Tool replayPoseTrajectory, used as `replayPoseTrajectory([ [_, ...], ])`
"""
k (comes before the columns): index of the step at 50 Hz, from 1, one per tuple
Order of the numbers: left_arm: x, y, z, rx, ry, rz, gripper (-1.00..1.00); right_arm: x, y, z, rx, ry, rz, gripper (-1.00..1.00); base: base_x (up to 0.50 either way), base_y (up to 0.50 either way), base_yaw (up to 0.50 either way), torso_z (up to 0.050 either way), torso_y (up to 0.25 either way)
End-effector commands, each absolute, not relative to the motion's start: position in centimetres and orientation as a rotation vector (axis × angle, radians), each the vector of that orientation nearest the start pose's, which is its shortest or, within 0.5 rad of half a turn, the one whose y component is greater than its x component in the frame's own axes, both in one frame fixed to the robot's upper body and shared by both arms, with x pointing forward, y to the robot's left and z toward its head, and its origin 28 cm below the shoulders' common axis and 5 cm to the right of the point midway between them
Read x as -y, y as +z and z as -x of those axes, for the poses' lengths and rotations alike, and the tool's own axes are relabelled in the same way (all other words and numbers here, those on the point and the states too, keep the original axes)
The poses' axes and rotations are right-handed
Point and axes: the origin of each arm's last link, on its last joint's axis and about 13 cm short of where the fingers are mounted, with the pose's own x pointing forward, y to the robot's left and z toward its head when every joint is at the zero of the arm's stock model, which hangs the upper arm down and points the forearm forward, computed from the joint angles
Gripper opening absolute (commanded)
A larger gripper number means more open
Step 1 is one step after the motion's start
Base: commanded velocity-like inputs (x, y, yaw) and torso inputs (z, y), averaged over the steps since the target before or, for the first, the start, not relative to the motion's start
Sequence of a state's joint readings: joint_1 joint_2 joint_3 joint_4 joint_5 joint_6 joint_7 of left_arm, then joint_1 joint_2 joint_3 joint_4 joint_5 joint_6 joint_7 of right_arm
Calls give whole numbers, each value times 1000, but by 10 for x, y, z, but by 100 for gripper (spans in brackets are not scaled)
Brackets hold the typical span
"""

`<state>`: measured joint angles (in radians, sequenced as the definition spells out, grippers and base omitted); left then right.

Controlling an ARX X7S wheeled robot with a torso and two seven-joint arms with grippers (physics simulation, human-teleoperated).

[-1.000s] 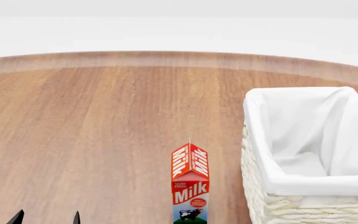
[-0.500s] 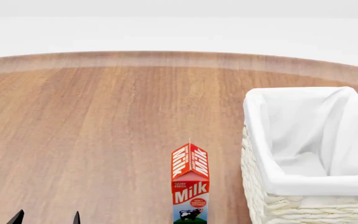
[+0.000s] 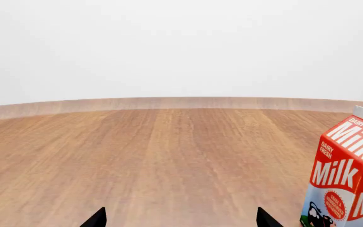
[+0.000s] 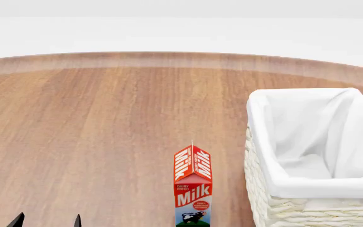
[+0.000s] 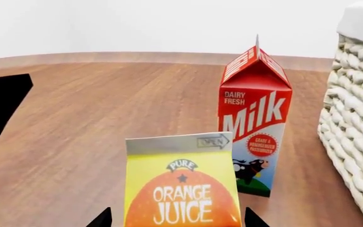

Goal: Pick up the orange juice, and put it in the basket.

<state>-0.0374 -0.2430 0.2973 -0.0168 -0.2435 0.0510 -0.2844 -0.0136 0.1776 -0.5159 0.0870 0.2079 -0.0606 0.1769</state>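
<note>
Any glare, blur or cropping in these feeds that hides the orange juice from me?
No glare or blur; lighting is flat and even. Head view: juice out of frame, only the milk carton and basket show. Right wrist view: orange juice sharp but cropped at the bottom edge. Left wrist view: milk cropped at the frame's edge.

Lighting: bright, even, diffuse, no clear source | Shadows: almost none on the wooden table [image 4: 106, 123] | Glare: none; white background flat | Focus: sharp renders throughout | Distortion: table's far edge curves in head view.
</note>
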Motion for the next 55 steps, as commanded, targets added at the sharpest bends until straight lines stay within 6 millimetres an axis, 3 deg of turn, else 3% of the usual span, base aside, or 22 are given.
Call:
replayPoseTrajectory([
  [1,-205,13,-211,0,0,0,100,42,-19,-177,-139,310,-14,100,0,0,0,0,0],
  [31,-205,13,-211,0,0,0,100,41,-21,-179,-138,307,-7,100,0,0,0,0,0],
  [32,-205,13,-211,0,0,0,100,41,-21,-179,-137,306,-6,-100,0,0,0,0,0],
  [55,-205,13,-211,0,0,0,100,40,-17,-175,-129,316,-19,-100,0,0,0,0,0],
])
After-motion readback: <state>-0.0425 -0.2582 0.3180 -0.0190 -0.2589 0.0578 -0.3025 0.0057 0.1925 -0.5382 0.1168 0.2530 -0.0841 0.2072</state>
